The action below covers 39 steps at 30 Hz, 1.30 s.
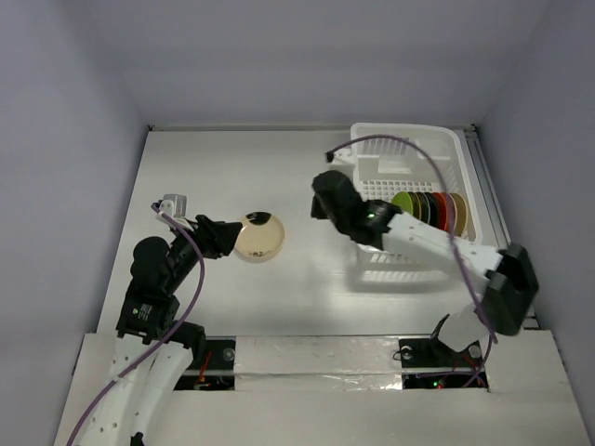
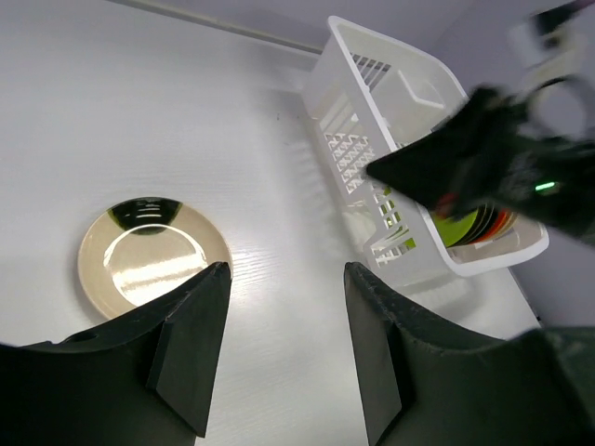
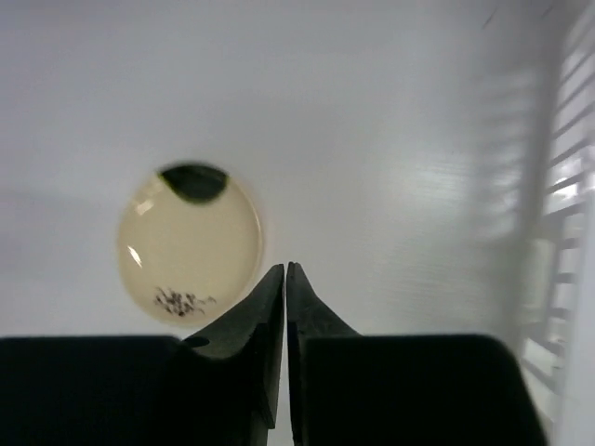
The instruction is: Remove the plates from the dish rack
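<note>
On the desk point(image 1: 204, 167), left of centre, a glossy cream round plate point(image 1: 257, 238) lay flat; left fingers point(image 2: 191, 344) spread beside it, empty. Right fingers point(image 3: 260, 325) pressed together, empty. Other coloured plates point(image 1: 432, 209) stood on edge in the white slotted plastic dish rack point(image 1: 409, 135), right. Likely light, stiff, slick, chippable: pinch top rim.

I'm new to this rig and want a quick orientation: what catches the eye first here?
A lone cream plate lies flat on the table, just beyond the left gripper, whose fingers stand open. At the far right, the white dish rack holds a row of upright plates, green through red. The right gripper hangs shut and empty beside it.
</note>
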Each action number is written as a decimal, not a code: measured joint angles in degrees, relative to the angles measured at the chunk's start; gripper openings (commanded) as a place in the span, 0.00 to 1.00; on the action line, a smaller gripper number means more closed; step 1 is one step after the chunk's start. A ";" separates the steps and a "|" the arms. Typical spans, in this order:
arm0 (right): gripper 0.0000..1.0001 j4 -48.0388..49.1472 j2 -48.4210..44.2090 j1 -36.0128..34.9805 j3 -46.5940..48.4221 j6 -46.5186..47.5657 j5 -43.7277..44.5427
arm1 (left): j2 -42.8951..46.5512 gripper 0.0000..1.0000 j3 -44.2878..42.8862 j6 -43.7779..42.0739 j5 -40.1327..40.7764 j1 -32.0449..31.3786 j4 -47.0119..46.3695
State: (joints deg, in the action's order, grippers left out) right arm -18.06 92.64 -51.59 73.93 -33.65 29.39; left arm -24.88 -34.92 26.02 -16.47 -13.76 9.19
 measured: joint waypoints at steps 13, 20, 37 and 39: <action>0.15 -11.17 -21.92 20.98 -12.20 5.11 9.77 | 0.02 0.49 0.00 0.00 -0.04 0.00 -0.13; 0.23 -14.16 -18.25 25.46 -12.33 8.48 8.61 | 0.04 0.49 0.00 0.00 -0.04 0.00 -0.15; 0.24 -16.11 -17.40 26.45 -11.43 9.29 9.25 | 0.04 0.48 0.00 0.00 -0.04 0.00 -0.17; 0.24 -16.37 -18.93 26.51 -11.67 9.35 8.50 | 0.04 0.48 0.00 0.00 -0.04 0.00 -0.17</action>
State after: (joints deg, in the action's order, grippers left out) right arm -34.44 73.71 -25.08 62.26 -24.29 37.89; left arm -24.84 -34.92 26.02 -16.51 -13.76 9.02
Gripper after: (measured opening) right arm 0.240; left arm 0.483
